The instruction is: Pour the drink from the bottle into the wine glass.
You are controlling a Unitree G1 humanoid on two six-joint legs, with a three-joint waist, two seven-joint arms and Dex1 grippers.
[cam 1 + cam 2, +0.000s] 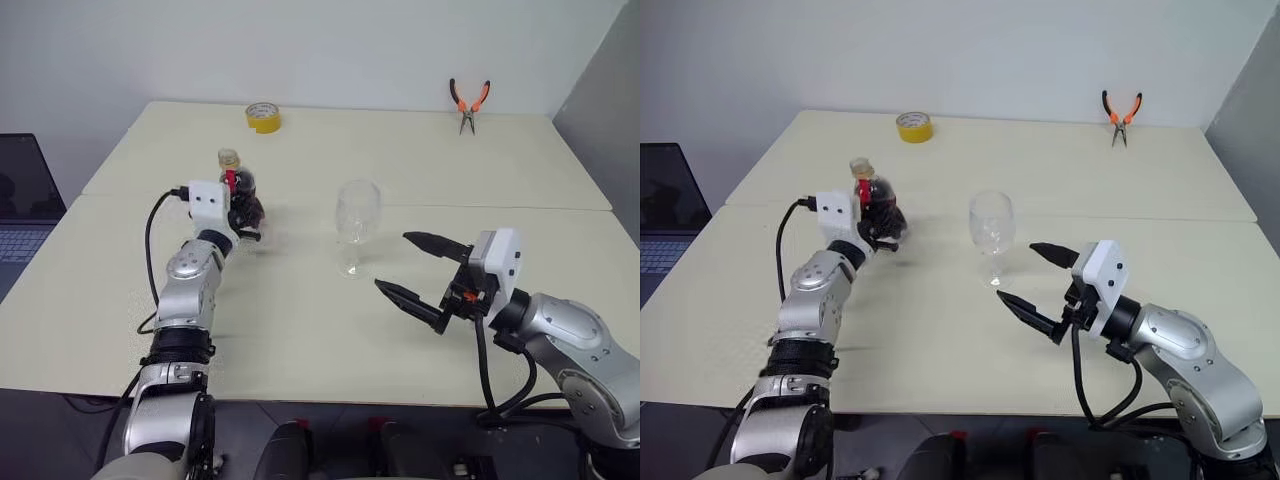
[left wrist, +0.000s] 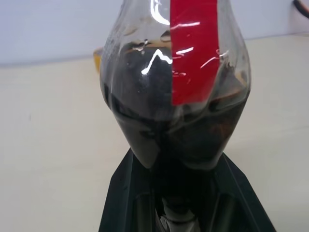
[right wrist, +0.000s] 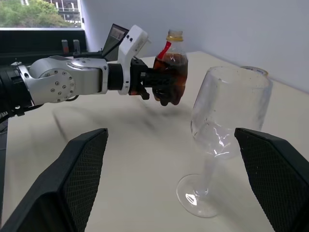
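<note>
Left gripper (image 1: 883,232) is clamped on the bottle (image 1: 877,203), apparently just clear of the table (image 1: 940,330); right gripper (image 1: 1038,285) stands spread beside the empty wine glass (image 1: 991,232); next, carry and tip over its bowl.

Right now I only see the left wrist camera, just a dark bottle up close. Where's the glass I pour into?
Observer: The clear stemmed wine glass stands upright on the cream table, to the robot's right of the small clear plastic bottle.
Operator: Is the glass empty?
Observer: Yes, no drink in it.
Operator: Is my other hand holding it?
Observer: No. The right gripper is open, short of the glass.
</note>
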